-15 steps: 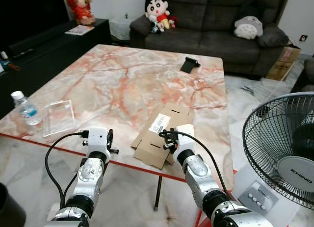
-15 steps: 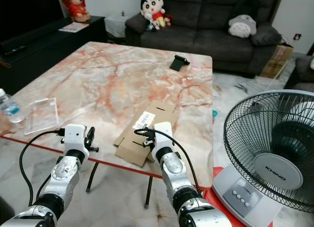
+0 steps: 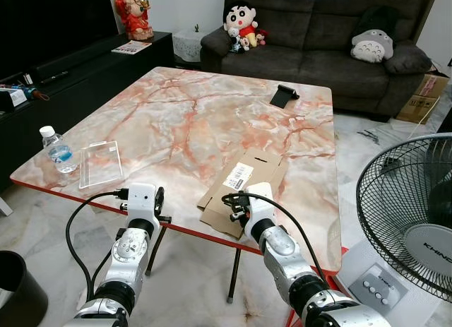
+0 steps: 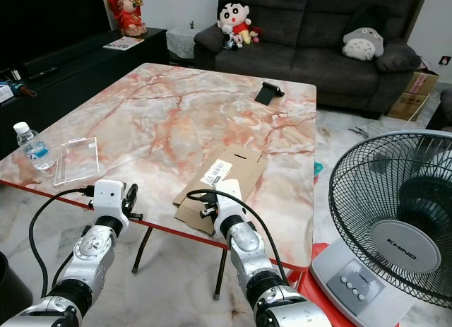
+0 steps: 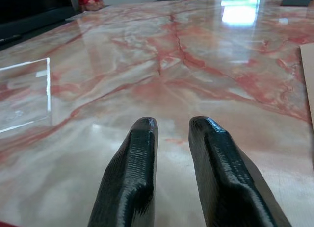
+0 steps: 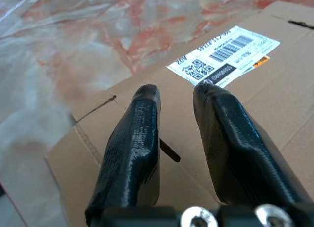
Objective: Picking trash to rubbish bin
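Near the front edge of the marble table, toward its right corner, lies the flattened cardboard box, label side up with a white shipping label near its middle and one flap stopping just short of the red table rim. Right gripper hovers low over the near part of the cardboard, its two black fingers only a narrow gap apart and holding nothing. Left gripper is poised just over bare marble at the table's near edge, its fingers likewise a small gap apart and empty. My guess is that the grasp is the risky part: the sheet lies flat on a slick, glossy top, so fingers pressing down could simply skid it away or push it off the edge onto the floor, and a pinch on one thin flap might let the rest fold and slip free. Further left on the table sit a clear plastic tray and a small water bottle; a dark phone stand sits at the far side. Beyond is a dark sofa with plush toys, a black bin at lower left, and a standing fan on the right
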`<state>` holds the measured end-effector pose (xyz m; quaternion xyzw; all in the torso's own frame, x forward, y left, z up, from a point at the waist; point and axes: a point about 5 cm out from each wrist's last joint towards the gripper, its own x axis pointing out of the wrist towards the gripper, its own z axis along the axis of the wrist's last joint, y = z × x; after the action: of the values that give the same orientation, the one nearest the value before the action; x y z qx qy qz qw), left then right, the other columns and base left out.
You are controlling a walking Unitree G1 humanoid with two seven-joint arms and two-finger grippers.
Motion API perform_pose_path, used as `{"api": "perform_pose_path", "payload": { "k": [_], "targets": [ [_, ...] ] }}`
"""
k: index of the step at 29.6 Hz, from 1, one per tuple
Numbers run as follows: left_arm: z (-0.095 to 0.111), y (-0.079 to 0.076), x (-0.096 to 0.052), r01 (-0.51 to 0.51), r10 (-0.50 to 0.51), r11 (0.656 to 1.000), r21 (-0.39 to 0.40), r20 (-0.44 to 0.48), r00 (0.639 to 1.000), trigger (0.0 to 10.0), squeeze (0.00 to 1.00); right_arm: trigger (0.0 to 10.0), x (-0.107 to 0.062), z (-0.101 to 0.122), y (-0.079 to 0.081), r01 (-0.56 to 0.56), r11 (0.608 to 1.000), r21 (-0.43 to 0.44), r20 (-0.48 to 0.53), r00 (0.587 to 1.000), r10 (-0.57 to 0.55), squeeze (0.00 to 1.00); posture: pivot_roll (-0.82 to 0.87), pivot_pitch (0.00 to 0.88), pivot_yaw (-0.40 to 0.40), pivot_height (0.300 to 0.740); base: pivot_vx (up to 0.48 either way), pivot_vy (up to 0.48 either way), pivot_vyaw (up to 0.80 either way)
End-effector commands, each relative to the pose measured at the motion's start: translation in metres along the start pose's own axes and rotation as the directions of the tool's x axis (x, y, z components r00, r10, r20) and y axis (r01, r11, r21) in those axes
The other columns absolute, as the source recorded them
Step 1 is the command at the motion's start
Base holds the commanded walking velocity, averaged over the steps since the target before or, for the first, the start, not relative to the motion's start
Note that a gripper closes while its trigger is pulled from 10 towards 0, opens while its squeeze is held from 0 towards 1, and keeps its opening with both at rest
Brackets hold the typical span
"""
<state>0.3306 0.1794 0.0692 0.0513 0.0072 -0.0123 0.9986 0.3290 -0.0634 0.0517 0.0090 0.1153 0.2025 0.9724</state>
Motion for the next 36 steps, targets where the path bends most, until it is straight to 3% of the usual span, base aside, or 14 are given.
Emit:
{"api": "perform_pose_path", "payload": {
  "k": [1,9,22,36],
  "targets": [
    [-0.002,0.0,-0.001,0.006,-0.006,1.0,-0.006,-0.013,1.0,10.0,0.0,10.0,0.004,0.005,0.002,-0.012,1.0,-0.015,-0.006,1.0,0.012,0.0,0.05,0.0,-0.021,0.74,0.0,0.0,0.0],
    [-0.003,-0.002,-0.001,0.022,-0.022,1.0,-0.011,-0.026,0.999,10.0,0.0,10.0,0.001,-0.008,-0.001,0.009,0.997,-0.081,-0.106,0.994,-0.018,0.0,0.05,0.0,-0.022,0.74,0.0,0.0,0.0],
    [-0.007,-0.007,-0.003,0.052,-0.053,0.998,-0.022,-0.046,0.998,10.0,0.0,10.0,-0.012,-0.027,-0.011,0.006,0.993,-0.117,-0.139,0.99,-0.022,0.0,0.05,0.0,-0.022,0.74,0.0,0.0,0.0],
    [-0.011,-0.013,-0.005,0.073,-0.075,0.997,-0.033,-0.057,0.996,10.0,0.0,10.0,-0.043,-0.055,-0.032,-0.008,0.991,-0.135,-0.141,0.99,-0.012,0.0,0.01,0.0,-0.022,0.74,0.0,0.0,0.0]
  ]
}}
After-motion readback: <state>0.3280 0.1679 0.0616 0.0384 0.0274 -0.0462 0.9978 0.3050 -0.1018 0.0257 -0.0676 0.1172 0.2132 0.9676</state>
